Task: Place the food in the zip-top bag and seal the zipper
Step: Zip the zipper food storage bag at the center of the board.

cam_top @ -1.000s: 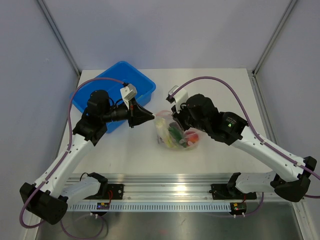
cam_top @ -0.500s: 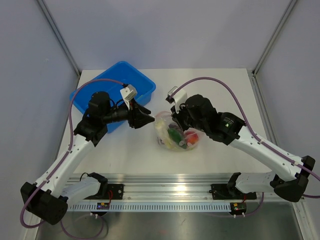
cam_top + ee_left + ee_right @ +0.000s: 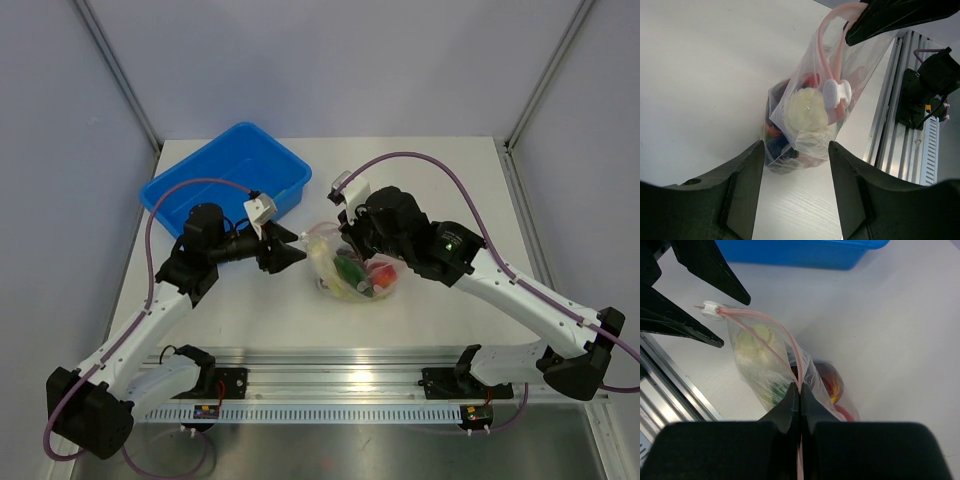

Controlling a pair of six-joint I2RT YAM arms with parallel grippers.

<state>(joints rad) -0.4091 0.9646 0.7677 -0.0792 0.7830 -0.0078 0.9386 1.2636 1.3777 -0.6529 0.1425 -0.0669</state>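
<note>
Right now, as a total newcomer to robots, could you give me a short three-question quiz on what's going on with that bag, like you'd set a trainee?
1. True or false: the food is inside the zip-top bag.
2. Which part of the bag does the right gripper pinch? A) a bottom corner B) the zipper C) none, it hangs clear
3. Fill the gap: the left gripper, facing the bag's white slider, has its jaws ____.
Key: 1 true; 2 B; 3 open.
</note>
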